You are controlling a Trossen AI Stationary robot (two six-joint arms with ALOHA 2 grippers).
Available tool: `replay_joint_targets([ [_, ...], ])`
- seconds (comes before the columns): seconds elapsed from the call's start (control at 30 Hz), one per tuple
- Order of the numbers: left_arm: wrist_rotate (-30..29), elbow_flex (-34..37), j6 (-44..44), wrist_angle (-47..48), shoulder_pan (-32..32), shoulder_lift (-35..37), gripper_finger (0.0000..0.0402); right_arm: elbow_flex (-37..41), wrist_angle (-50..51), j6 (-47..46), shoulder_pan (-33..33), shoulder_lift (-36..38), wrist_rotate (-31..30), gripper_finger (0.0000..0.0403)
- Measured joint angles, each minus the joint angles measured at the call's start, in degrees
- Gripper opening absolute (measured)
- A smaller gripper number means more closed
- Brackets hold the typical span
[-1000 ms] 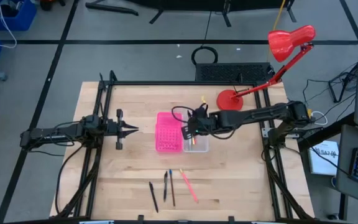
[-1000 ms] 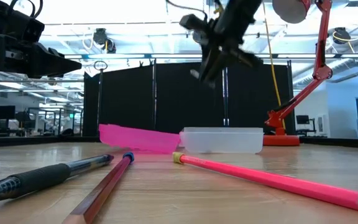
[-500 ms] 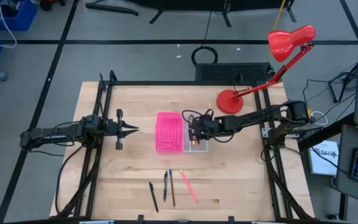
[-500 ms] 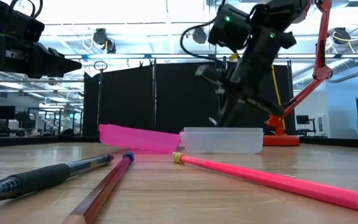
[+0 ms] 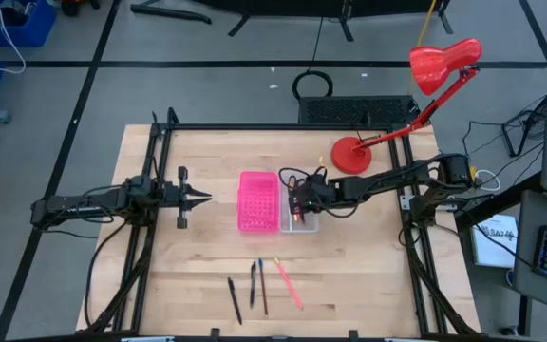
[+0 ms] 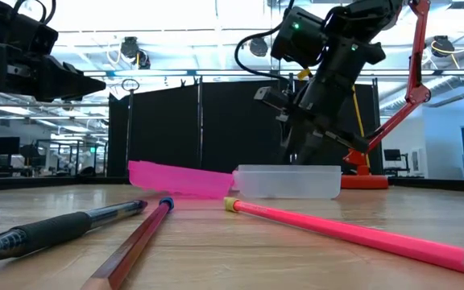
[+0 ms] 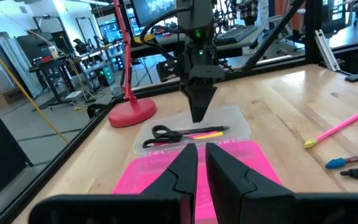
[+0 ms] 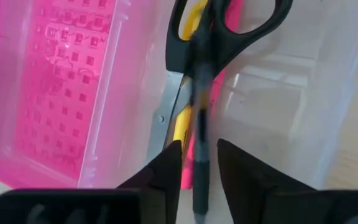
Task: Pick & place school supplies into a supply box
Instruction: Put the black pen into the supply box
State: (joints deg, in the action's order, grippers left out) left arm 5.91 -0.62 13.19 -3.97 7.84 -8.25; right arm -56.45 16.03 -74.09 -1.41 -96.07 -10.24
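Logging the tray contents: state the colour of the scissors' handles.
Black, clearest in the right wrist view: scissors in the supply box.

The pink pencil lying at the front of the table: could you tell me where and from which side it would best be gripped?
Grip the pink pencil around mid-shaft, coming straight down from above with the fingers set across its length. It lies flat on the table, and its outer side is clear, while a darker pen lies on the other side, so a centred pinch should keep it level.
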Motion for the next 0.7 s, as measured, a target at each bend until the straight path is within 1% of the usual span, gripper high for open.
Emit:
replay_joint_targets([
  [0.07, 0.00, 0.00, -0.07, 0.01, 0.01, 0.00, 0.0042, 0.00, -0.19, 0.05, -0.02, 0.03, 0.05, 0.0102],
  [0.17, 0.00, 0.00, -0.20, 0.01, -0.01, 0.00, 0.0042, 0.06, -1.93, 1.13, -0.17, 1.48, 2.15, 0.0100],
  [0.23, 0.00, 0.00, -0.20, 0.01, -0.01, 0.00, 0.0042, -0.20, -2.90, 5.49, -0.48, 3.84, 3.35, 0.0096],
  [0.3, 0.02, 0.00, -0.20, -0.01, 0.01, 0.01, 0.0042, -0.23, -3.02, 13.20, -0.86, 7.33, 4.41, 0.0093],
  [0.47, 0.04, 0.00, -0.79, -1.87, 0.00, 0.00, 0.0042, -0.26, -2.60, 36.07, -1.03, 16.99, 4.04, 0.0095],
  [0.5, 0.05, 0.00, -0.73, -2.79, 0.00, 0.01, 0.0042, -0.26, -2.47, 39.94, -1.00, 19.22, 2.78, 0.0096],
  [0.63, 0.09, 0.00, -1.77, -3.82, 0.01, 0.00, 0.0042, -0.27, -0.48, 52.73, 0.02, 28.64, -5.41, 0.0097],
  [0.7, 0.09, 0.00, -0.89, -3.82, 0.01, 0.02, 0.0042, 0.56, -1.42, 58.60, 0.32, 33.57, -6.59, 0.0097],
])
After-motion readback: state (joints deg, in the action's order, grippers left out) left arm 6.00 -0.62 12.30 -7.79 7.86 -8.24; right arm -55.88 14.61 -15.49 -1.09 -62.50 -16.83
